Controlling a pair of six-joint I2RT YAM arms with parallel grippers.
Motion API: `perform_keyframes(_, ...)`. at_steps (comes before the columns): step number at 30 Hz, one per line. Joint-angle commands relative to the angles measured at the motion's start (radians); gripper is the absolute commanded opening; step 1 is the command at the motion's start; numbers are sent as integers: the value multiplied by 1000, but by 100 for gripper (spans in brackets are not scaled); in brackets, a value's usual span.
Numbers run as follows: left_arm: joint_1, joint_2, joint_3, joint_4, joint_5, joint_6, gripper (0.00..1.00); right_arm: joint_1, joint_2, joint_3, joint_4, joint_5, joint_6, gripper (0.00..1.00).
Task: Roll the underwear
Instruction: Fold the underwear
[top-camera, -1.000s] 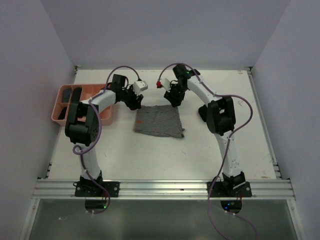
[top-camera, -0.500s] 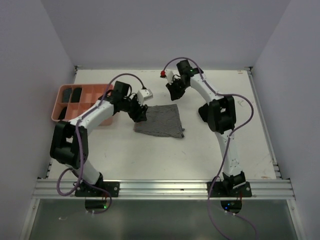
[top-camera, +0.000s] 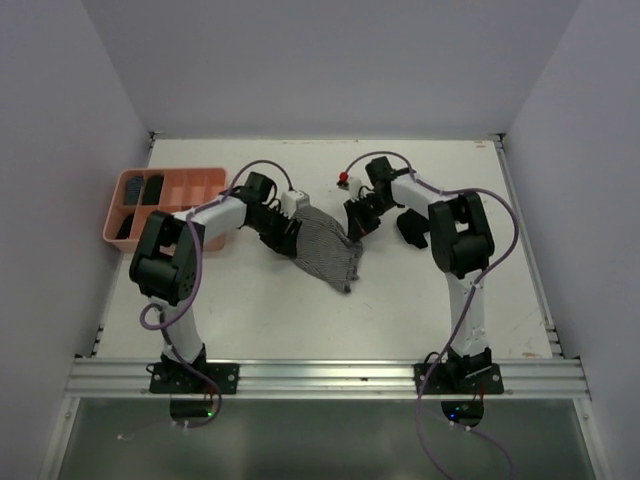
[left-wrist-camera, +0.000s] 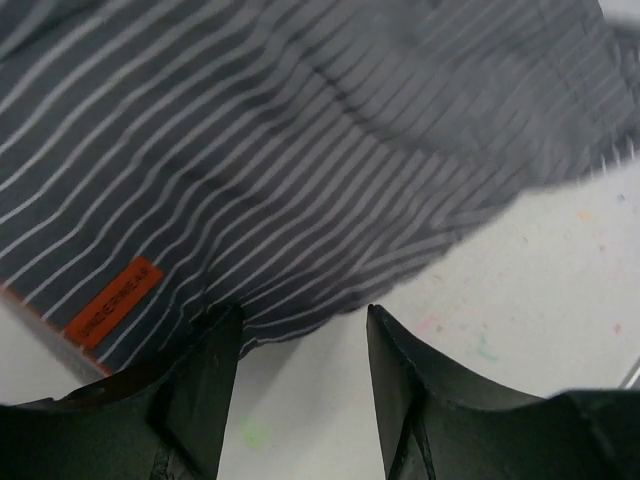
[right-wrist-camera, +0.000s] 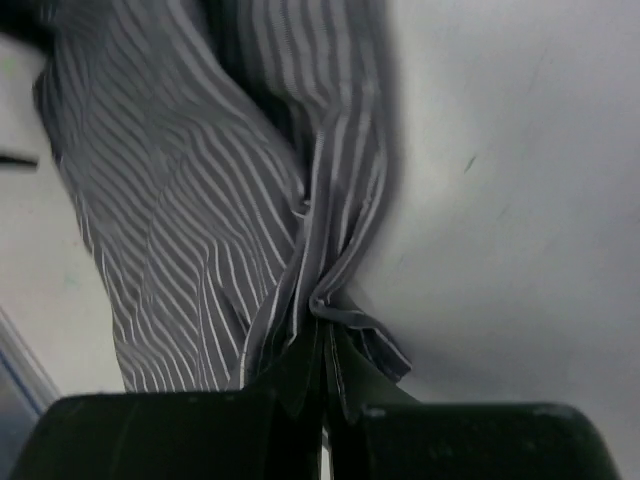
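Underwear (top-camera: 325, 250), the striped pair, lies bunched just toward 12 o'clock of the middle of the table (top-camera: 450, 300). Its 3 o'clock corner is pinched tight in the right gripper (right-wrist-camera: 322, 345), while the left gripper (left-wrist-camera: 298, 322), at the cloth's 9 o'clock edge, stands spread with the hem only at its fingertips. With just one side held, I judge that any pull would drag the cloth into a twisted heap instead of a flat strip, and a roll started from that would come out lopsided or loose.
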Motion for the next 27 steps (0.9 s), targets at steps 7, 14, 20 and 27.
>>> perform_keyframes(7, 88, 287, 574, -177, -99, 254, 60, 56, -334, -516, 65, -238, 222, 0)
perform_keyframes(14, 77, 166, 532, -221, 78, 373, 64, 44, -520, -403, 65, -214, 228, 8)
perform_keyframes(20, -23, -91, 193, -110, 148, 254, 63, -38, -380, -225, 155, -155, 346, 8)
perform_keyframes(27, -103, -43, 45, -134, 51, 237, 60, -63, -210, -157, 183, -108, 323, 5)
